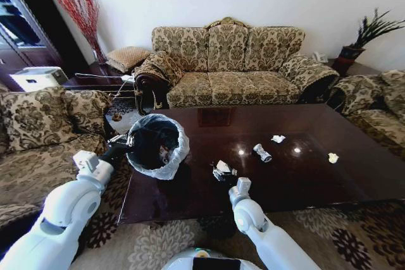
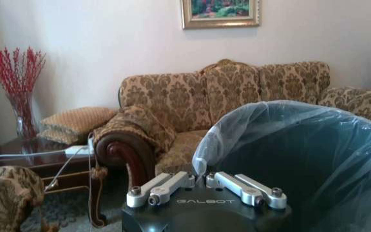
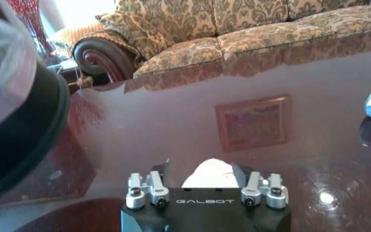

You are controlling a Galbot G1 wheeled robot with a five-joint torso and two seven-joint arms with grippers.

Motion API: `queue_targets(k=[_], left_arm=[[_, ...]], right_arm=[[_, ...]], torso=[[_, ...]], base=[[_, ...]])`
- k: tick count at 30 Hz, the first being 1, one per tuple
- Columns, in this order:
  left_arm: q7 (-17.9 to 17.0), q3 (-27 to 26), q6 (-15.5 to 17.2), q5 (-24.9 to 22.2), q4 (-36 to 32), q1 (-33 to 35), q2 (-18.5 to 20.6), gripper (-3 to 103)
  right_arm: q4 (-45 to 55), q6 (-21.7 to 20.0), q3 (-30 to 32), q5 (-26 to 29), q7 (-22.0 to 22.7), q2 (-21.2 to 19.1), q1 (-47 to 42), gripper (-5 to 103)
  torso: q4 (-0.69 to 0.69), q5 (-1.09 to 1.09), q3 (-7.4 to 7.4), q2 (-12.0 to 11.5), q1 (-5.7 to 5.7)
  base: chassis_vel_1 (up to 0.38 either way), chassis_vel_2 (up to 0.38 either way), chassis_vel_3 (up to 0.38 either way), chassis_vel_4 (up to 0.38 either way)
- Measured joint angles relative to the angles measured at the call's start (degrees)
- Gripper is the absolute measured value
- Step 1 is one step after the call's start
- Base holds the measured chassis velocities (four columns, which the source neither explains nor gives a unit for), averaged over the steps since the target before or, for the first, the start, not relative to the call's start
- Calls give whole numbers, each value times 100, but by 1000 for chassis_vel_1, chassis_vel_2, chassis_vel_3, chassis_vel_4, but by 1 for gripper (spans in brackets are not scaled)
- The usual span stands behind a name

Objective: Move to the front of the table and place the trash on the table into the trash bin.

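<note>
Right gripper (image 1: pixel 223 173) stands at the table's (image 1: pixel 190 200) near edge, fingers (image 3: pixel 242 170) straddling white crumpled paper (image 3: pixel 210 175) (grip unconfirmed). Close fully before lifting. Left gripper (image 1: pixel 128 143) holds the trash bin (image 1: pixel 171 162) rim beside it; further litter lies beyond.

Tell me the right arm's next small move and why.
Probably close, then lift and swing toward the bin. The right pincer sits low on the table with a white scrap between its fingers, not yet gripped, and the left pincer holds the bin tilted at the table's near left corner, mouth facing it.
</note>
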Motion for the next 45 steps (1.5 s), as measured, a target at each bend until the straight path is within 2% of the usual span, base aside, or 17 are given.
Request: queue_targets(k=[2, 4, 5, 6, 8, 19, 23, 24, 26, 36, 40, 45], left_arm=[[0, -24, 4, 0, -17, 7, -2, 1], [0, -27, 4, 1, -16, 10, -9, 1], [1, -27, 4, 3, -12, 12, -22, 1], [1, -27, 3, 5, -9, 12, -28, 1], [1, -22, -3, 6, -9, 11, -41, 1], [1, -26, -21, 5, -38, 1, -51, 1], [1, -25, -24, 4, -36, -16, -46, 1], [1, -25, -24, 4, -36, -16, -46, 1], [0, -24, -25, 2, -36, -18, -39, 1], [-6, -24, -27, -2, -36, -30, -41, 1], [-7, -30, -34, -2, -35, -13, -47, 1], [-9, -27, -42, -2, -27, -20, -47, 1]], right_arm=[[-8, -19, 0, -14, 0, -38, -37, 50], [-17, -22, 0, -18, 0, -50, -48, 50], [-38, -22, 0, -29, 0, -59, -58, 40], [-51, -22, -3, -34, -1, -63, -61, 40], [-80, -21, -12, -51, -11, -75, -65, 30], [12, 18, -3, -138, -103, -186, -224, 25], [18, 72, 72, -180, -145, -217, -308, 10], [18, 72, 72, -180, -145, -217, -308, 10], [31, 97, 94, -203, -153, -233, -337, 2], [69, 147, 131, -247, -169, -256, -350, 0], [154, 287, 160, -454, -235, -295, -336, 0], [407, 427, 318, -653, -388, -552, -250, 0]], torso=[[0, 0, 0, 0, 0], [0, 0, 0, 0, 0], [1, -1, 0, 0, 0], [0, -1, 0, 0, 0], [0, -1, 0, 0, 0], [0, 0, 0, 0, 0], [0, 0, 0, 0, 0], [0, 0, 0, 0, 0], [0, 0, 0, 0, 0], [0, 0, 0, 0, 0], [0, 0, 0, 0, 0], [0, 0, 0, 0, 0]], base=[[0, 0, 0, 0], [0, 0, 0, 0], [0, 0, 0, 0], [0, 0, 0, 0], [0, 0, 0, 0], [0, 0, 0, 0], [0, 0, 0, 0], [0, 0, 0, 0], [0, 0, 0, 0], [0, 0, 0, 0], [0, 0, 0, 0], [0, 0, 0, 0]])
